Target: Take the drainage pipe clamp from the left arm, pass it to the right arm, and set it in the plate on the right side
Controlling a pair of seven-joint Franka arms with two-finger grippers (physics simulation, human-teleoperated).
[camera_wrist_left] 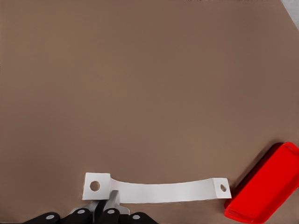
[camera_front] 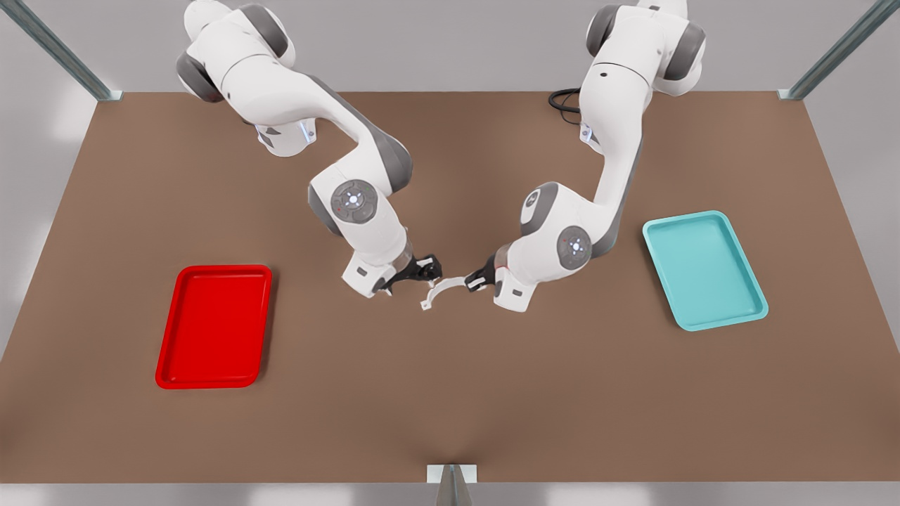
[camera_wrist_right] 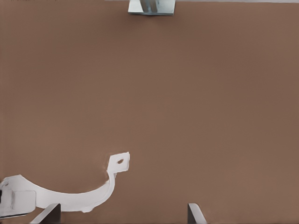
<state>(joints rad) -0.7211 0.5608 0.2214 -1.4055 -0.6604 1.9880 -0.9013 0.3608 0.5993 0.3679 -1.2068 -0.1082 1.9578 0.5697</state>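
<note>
Left gripper (camera_front: 474, 282) clamps the drainage pipe clamp (camera_front: 441, 290) by one end tab mid-counter, right gripper (camera_front: 419, 270) open alongside — off-centre hold could swing, spoiling the handover.

In the left wrist view the left hand (camera_wrist_left: 103, 208) is cut off by the picture's edge – just its fingertips (camera_wrist_left: 112, 201) and a few dark knuckles show, and they cover a short stretch of the drainage pipe clamp (camera_wrist_left: 163, 192) beside one tab. The plate (camera_wrist_left: 264, 186) is cropped to a single corner.

In the right wrist view the right hand (camera_wrist_right: 122, 214) shows as two finger stubs (camera_wrist_right: 47, 213) (the rest is out of frame), and the clamp's far end runs off the edge.

In the front view both arms' shoulders are cropped, and a black cable (camera_front: 564, 105) at the surface's far edge is half hidden behind one arm.
</note>
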